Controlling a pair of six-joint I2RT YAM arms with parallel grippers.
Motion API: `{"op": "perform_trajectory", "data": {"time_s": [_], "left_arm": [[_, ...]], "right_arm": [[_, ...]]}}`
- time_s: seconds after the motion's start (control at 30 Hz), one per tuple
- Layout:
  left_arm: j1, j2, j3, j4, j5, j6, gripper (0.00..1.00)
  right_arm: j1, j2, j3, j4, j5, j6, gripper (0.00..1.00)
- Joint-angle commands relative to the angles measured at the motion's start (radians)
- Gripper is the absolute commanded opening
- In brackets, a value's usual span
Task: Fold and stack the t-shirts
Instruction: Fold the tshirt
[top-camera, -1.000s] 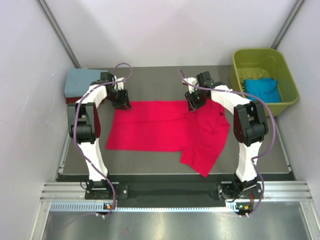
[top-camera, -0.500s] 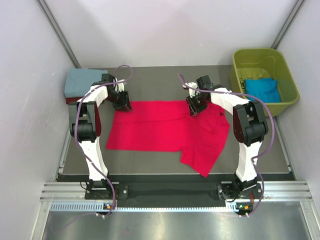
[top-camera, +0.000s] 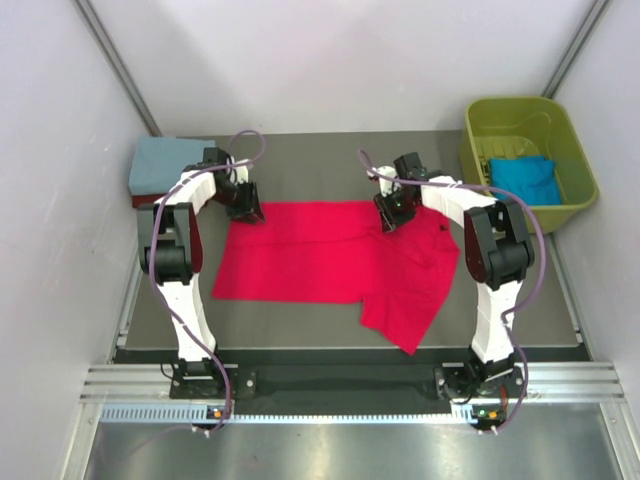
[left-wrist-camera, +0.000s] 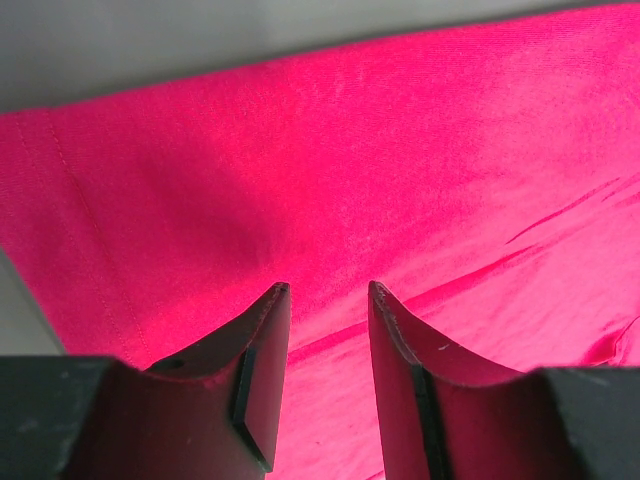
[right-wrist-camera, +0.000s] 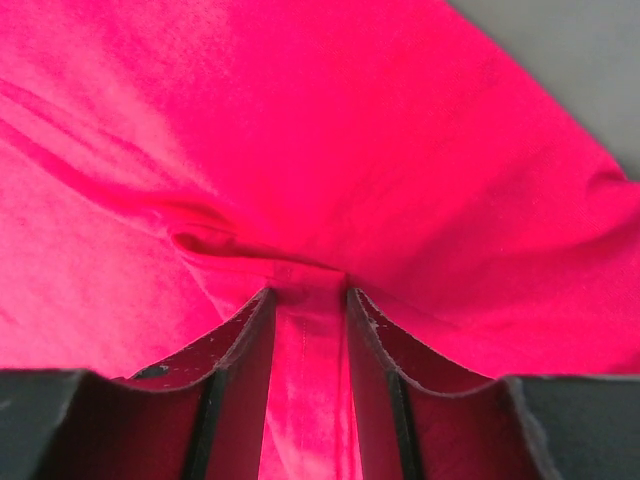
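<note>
The bright red t-shirt (top-camera: 320, 262) lies spread flat on the table, with one part hanging toward the near right. My left gripper (top-camera: 248, 212) is at its far left corner; in the left wrist view (left-wrist-camera: 328, 290) the jaws stand apart over the flat red cloth (left-wrist-camera: 420, 150), holding nothing. My right gripper (top-camera: 391, 214) is at the shirt's far edge; in the right wrist view (right-wrist-camera: 308, 292) a seamed strip of red cloth (right-wrist-camera: 305, 380) is bunched between the jaws. The dusty blue-grey t-shirt (top-camera: 160, 165) lies folded on a dark red one (top-camera: 140, 202) at the far left.
The olive-green tub (top-camera: 480, 115) stands at the far right and holds the bright blue t-shirt (top-camera: 525, 178). White walls close in on both sides. Purple cables loop over both arms.
My right gripper has shifted slightly and the cloth beside it lies a little flatter. The left arm and the rest of the shirt have barely moved.
</note>
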Motion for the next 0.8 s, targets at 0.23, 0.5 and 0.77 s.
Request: {"op": "perform_trajectory", "data": {"time_s": [0.23, 0.5, 0.77], "left_arm": [[0.001, -0.029, -0.007, 0.006, 0.013, -0.004, 0.42], [0.003, -0.031, -0.016, 0.038, 0.026, -0.012, 0.41], [0.003, -0.052, -0.041, 0.069, 0.045, -0.023, 0.41]], "right_arm": [[-0.007, 0.015, 0.035, 0.024, -0.010, 0.007, 0.01], [0.016, -0.113, -0.034, 0.007, 0.013, 0.019, 0.00], [0.110, -0.235, -0.164, 0.002, 0.003, 0.062, 0.00]]}}
